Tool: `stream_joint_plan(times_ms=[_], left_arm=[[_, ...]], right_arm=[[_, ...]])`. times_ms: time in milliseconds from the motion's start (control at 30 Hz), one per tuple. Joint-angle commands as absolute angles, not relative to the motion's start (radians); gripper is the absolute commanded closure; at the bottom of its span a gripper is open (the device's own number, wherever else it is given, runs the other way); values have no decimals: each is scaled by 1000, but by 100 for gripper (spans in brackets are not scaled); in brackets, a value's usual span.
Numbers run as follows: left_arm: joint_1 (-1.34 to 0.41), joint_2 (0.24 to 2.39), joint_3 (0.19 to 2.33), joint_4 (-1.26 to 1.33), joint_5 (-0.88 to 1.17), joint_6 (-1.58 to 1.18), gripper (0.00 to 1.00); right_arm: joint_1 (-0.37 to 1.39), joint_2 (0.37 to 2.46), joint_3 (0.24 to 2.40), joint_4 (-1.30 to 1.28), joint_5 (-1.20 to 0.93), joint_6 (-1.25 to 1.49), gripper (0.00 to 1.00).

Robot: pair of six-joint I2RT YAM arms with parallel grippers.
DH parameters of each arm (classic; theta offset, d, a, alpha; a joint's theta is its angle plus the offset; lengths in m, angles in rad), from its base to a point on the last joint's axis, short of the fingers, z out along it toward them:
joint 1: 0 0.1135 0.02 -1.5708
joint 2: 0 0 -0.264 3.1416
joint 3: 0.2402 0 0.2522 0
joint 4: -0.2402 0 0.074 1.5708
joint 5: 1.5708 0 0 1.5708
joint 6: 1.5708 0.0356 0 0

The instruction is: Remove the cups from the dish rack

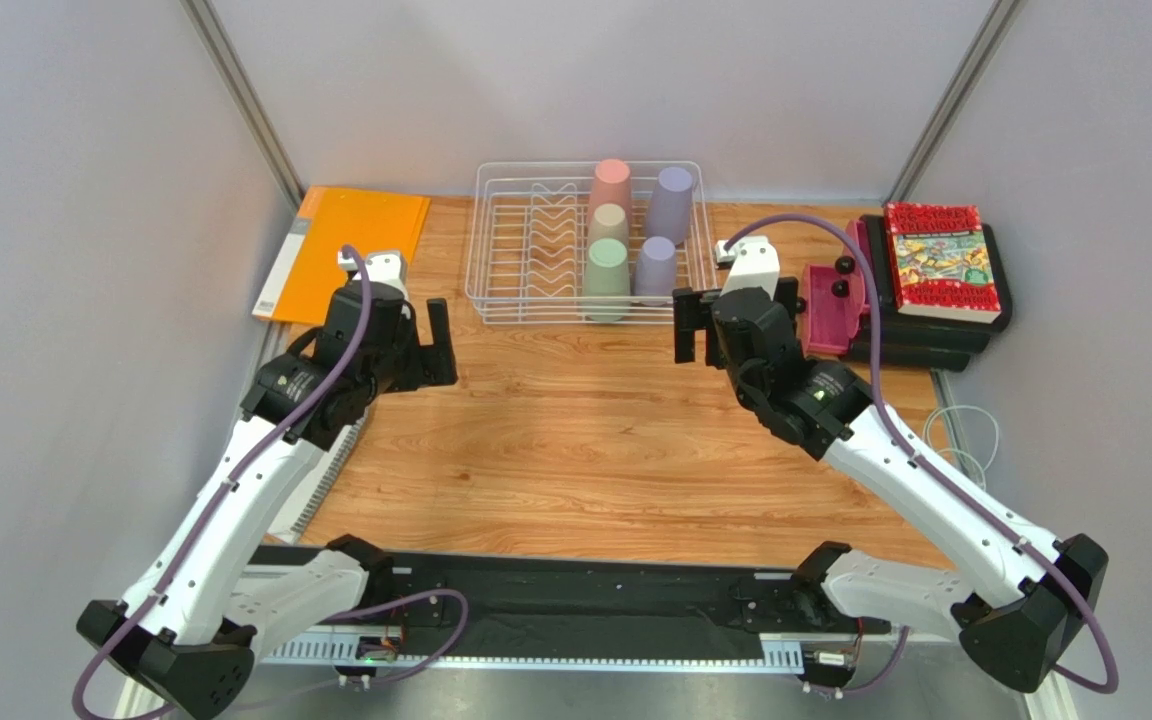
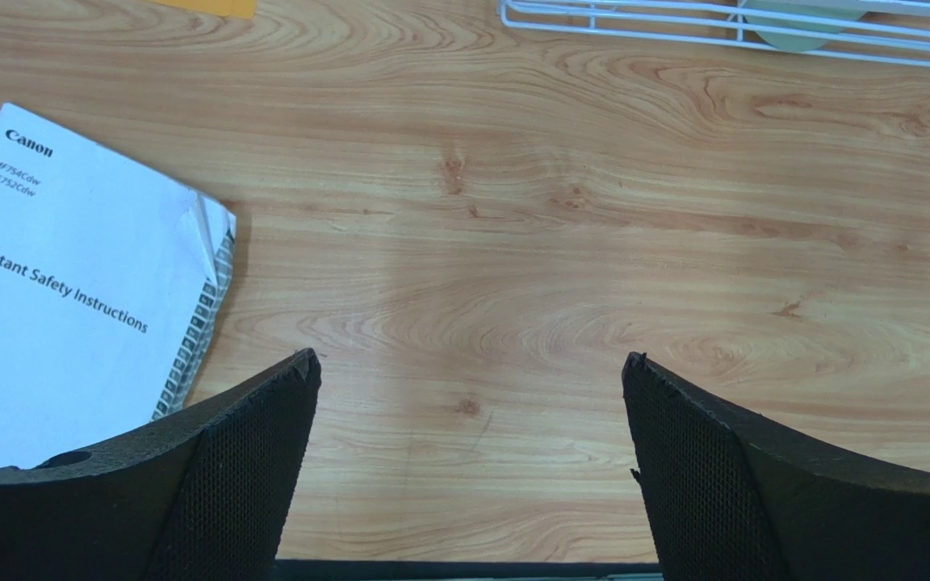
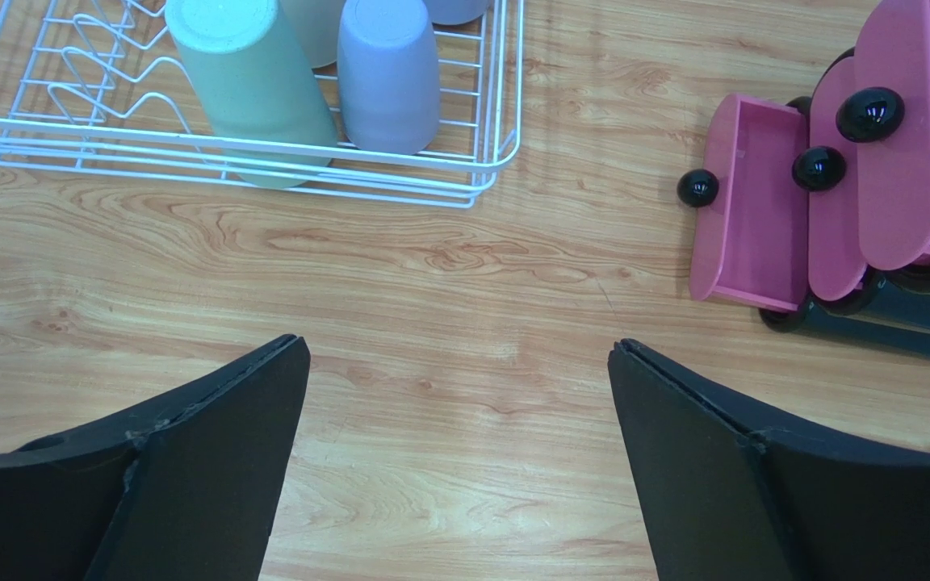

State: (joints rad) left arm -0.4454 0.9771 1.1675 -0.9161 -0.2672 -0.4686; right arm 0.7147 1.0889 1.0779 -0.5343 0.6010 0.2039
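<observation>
1. Far left of the dish rack (image 1: 500, 293), an orange folder (image 1: 349, 248) lies flat on the wooden worktop (image 1: 582, 435). A white Canon safety booklet (image 2: 58, 303) lies in front of the folder, under the left arm.
2. The left fingers (image 1: 417, 348) hover off the rack's near-left corner, clear of the wire. They are spread wide with only bare wood between them, grasping nothing.
3. The white wire rack sits at the back middle of the worktop. Its upright divider prongs (image 1: 545, 240) run through its left-hand part.
4. All five cups stand bottom-up in the rack's right half, in two rows running from back to front.
   - Left row: the pink cup (image 1: 611, 183) is at the back wall, the beige cup (image 1: 608, 222) is just in front of it, and the sage green cup (image 1: 606, 270) is at the near rail.
   - Right row: one lavender cup (image 1: 671, 198) is at the back and the second lavender cup (image 1: 656, 266) is at the front, just beside the green one.
5. The right fingers (image 1: 702, 327) hang just off the rack's near-right corner. They are released and wide apart, with nothing between them.
6. Right of the rack lies a pink stepped tray with black knobs (image 3: 785, 218). Beyond it, a red-covered book (image 1: 940, 258) rests on a black stack (image 1: 920, 353).
</observation>
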Motion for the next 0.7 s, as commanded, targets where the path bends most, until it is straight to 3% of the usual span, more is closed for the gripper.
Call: stream_joint_plan(times_ms=[0,333,567,667], left_arm=[[-449,974,1180,-914,-296,-468,0],[-449,943,1166,-917,-308,-451,0],[-451,1052,1215,-977,-337,-391,0],[-474,1112,1279,-963,-347,-376,1]], right_arm=[[718,1055,1083,-502,635,181,0],[716,1052,1095,-518,687,224,0],[716,973,1048,-466,631,215,0],[716,1012,1094,-558,691,216,0]])
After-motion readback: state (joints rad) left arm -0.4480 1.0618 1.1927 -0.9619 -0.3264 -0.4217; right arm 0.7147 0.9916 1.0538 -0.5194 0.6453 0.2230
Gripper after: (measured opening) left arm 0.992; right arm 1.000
